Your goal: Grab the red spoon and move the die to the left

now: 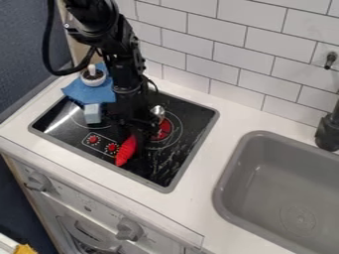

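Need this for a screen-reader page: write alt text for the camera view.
A black robot arm hangs over a black stove, its gripper at a red spoon. A pale die and a blue cloth lie at picture left, a gray sink at right.

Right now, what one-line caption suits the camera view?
A black robot arm over a stovetop, with a red spoon and blue cloth.

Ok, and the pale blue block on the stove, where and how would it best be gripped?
I'd come from straight above and pinch the block by its left and right faces, as the camera sees them. It looks boxy, with flat sides that should suit two fingers, and the blue cloth lies just behind it, so a front-to-back grip might catch the fabric.
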You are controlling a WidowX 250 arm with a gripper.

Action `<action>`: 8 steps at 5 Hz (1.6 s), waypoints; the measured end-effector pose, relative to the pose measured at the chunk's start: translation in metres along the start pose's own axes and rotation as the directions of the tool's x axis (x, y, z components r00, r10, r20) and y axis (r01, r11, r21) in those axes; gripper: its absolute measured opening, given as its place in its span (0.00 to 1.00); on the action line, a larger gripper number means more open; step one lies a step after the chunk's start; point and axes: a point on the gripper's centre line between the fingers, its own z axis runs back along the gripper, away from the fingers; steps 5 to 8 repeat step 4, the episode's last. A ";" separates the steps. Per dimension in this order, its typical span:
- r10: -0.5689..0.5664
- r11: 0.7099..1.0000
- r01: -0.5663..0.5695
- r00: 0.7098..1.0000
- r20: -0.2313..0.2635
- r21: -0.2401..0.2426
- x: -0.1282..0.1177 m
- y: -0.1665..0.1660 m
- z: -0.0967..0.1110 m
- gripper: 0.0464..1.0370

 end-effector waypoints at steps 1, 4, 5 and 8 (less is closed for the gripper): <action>0.011 1.000 -0.010 1.000 -0.008 0.009 0.000 0.000 0.000 0.95; 0.038 0.999 -0.042 0.988 0.152 0.022 -0.005 0.002 0.066 0.96; 0.038 0.999 -0.042 0.988 0.152 0.022 -0.005 0.002 0.066 0.96; 0.038 0.999 -0.042 0.988 0.152 0.022 -0.005 0.002 0.066 0.96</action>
